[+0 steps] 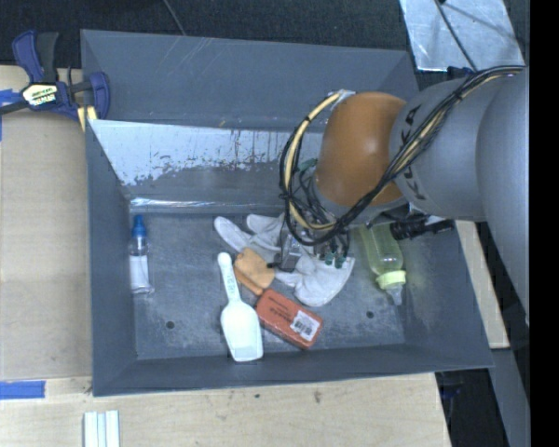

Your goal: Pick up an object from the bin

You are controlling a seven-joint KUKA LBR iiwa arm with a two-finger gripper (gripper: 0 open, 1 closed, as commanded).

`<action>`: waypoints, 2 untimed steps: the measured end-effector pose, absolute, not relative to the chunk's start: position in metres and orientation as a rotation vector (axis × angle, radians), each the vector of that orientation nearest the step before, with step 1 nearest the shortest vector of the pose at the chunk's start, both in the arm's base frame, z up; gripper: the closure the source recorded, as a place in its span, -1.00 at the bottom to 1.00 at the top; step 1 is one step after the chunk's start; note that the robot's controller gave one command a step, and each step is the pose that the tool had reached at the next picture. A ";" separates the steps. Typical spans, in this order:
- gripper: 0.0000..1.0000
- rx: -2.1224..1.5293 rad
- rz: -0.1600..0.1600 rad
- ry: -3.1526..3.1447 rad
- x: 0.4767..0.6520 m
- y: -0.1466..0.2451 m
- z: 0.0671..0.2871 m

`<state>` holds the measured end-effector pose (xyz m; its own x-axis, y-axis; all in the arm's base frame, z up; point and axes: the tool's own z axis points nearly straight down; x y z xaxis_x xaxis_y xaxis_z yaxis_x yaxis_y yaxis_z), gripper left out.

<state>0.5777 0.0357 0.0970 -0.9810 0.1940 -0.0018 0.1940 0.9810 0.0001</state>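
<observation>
The end effector (296, 254) hangs low at frame centre over a white crumpled cloth (324, 285) beside a tan block (253, 270), seemingly lined up to grasp; its opening cannot be told.

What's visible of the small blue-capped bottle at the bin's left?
The small bottle is clear, plastic-looking, with a blue cap on. It lies flat on the bin floor at the left, cap toward the back wall, apart from the heap in the middle. Only the floor and the bin's left wall touch it.
</observation>
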 end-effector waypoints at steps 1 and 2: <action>1.00 0.405 0.000 3.113 0.599 0.047 0.176; 1.00 0.405 0.000 3.113 0.599 0.047 0.176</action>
<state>0.5994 0.0469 0.1764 -0.9668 0.2556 -0.0028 0.2556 0.9668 0.0004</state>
